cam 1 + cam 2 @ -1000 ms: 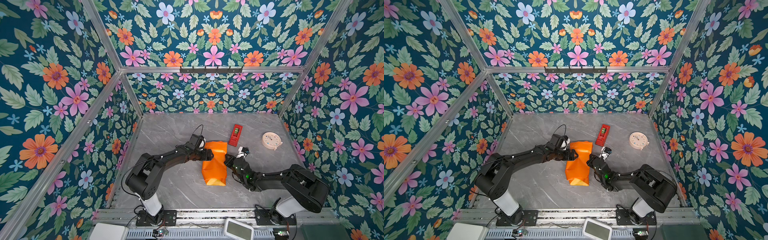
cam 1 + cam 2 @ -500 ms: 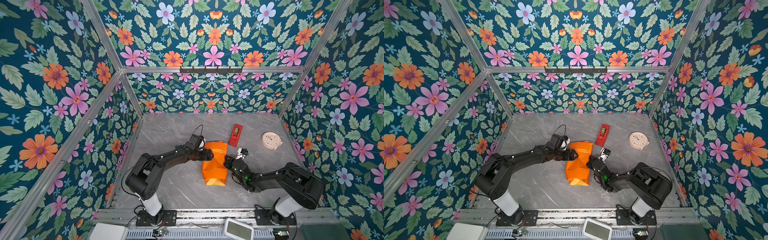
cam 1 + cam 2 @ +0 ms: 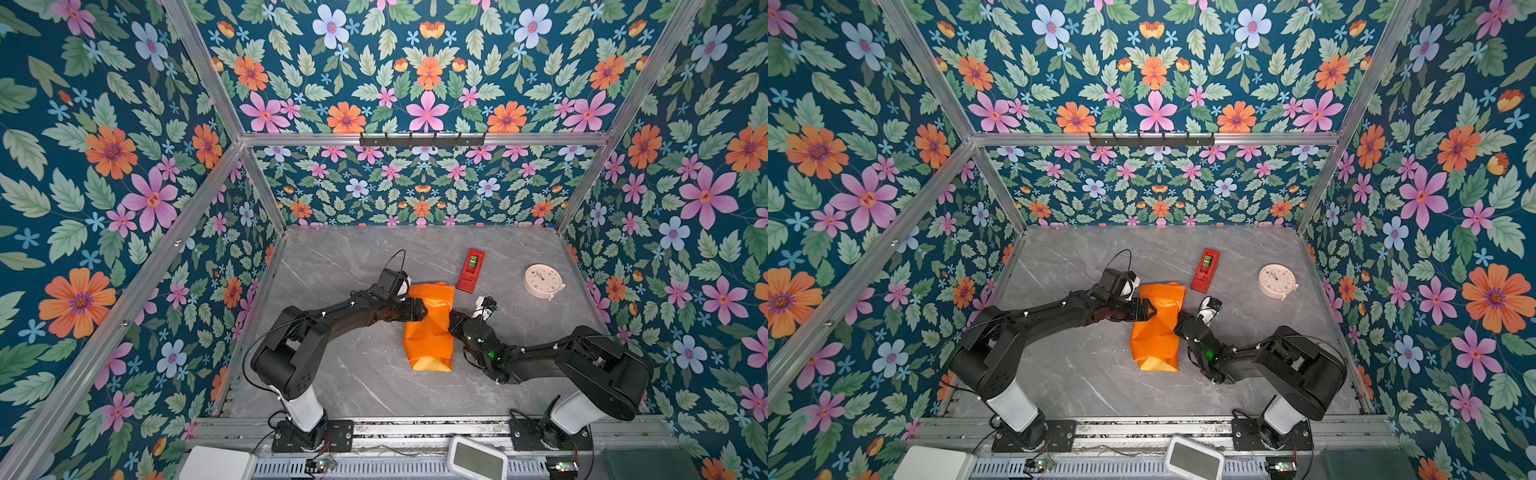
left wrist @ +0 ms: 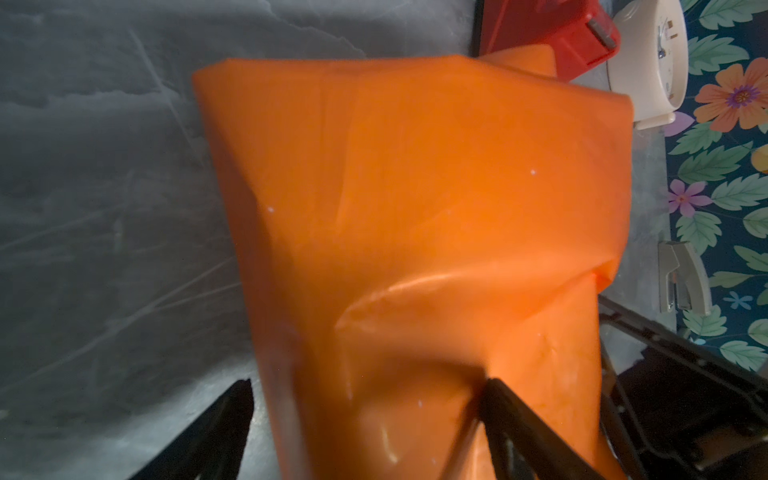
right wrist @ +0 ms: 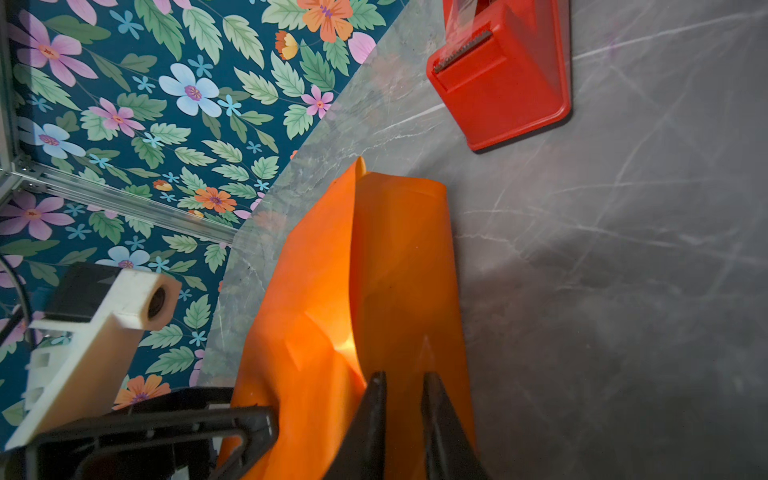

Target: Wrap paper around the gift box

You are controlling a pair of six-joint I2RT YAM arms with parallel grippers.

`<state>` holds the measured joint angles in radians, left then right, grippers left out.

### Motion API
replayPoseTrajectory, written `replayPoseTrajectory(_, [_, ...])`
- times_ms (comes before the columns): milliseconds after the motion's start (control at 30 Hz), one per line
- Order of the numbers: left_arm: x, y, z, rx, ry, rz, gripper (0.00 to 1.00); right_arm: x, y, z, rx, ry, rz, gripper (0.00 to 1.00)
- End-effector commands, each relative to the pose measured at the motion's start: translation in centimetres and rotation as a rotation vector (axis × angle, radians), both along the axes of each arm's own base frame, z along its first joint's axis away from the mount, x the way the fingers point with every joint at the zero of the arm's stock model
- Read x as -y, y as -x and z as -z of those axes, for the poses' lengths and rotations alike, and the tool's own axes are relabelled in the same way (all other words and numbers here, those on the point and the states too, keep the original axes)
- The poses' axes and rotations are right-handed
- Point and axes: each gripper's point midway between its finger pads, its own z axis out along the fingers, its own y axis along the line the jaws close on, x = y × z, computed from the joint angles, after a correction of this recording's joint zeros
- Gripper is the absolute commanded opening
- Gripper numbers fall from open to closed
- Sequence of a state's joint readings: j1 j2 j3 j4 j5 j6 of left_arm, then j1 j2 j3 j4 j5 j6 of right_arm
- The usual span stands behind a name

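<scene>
In both top views the paper (image 3: 430, 330) lies as a creased orange bundle near the middle of the grey worktop (image 3: 353, 386), just below the frame's centre, its long side running up and down. A patch of its yellow face shows at the lower end. The gift box cannot be seen anywhere; only paper shows. The left claw (image 3: 420, 310) reaches in from the left and sits on the bundle's upper left part with its jaws spread. The right claw (image 3: 452, 320) comes in from the lower right and meets the bundle's right edge, too small here to judge. A red tape dispenser (image 3: 470, 270) stands just up and right of the bundle, apart from it. A round cream clock (image 3: 542, 281) lies further right.

In the left wrist view the paper (image 4: 415, 208) fills the middle. The left claw (image 4: 368, 386) is spread wide. One finger (image 4: 226, 419) is over bare worktop just beside the sheet's edge, and the other lies on the orange face, where the sheet dents.

In the right wrist view the right claw (image 5: 403, 378) is narrowly parted, not clamped together. Both its fingers rest over the paper (image 5: 386, 270) beside a raised fold, and orange shows through the gap. The tape dispenser (image 5: 507, 75) stands beyond the bundle's far end, clear of it.
</scene>
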<state>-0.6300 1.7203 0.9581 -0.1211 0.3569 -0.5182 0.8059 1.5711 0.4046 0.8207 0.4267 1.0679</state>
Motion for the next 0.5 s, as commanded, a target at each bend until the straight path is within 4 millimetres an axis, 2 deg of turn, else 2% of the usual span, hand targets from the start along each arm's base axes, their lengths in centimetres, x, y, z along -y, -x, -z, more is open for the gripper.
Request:
replayPoseTrajectory(0, [-5.4, 3.4, 4.8, -0.141, -0.284, -0.021, 0.88, -1.5, 0.0, -1.6, 0.031, -0.061, -0.055, 0.26])
replayPoseTrajectory(167, [-5.4, 3.5, 4.8, -0.142, -0.283, -0.02, 0.88, -1.4, 0.1, -1.4, 0.021, -0.06, -0.048, 0.36])
replayPoseTrajectory(467, [-5.4, 3.5, 4.8, -0.141, -0.282, -0.022, 0.87, 0.1, 0.5, -1.3, -0.004, -0.038, 0.004, 0.45])
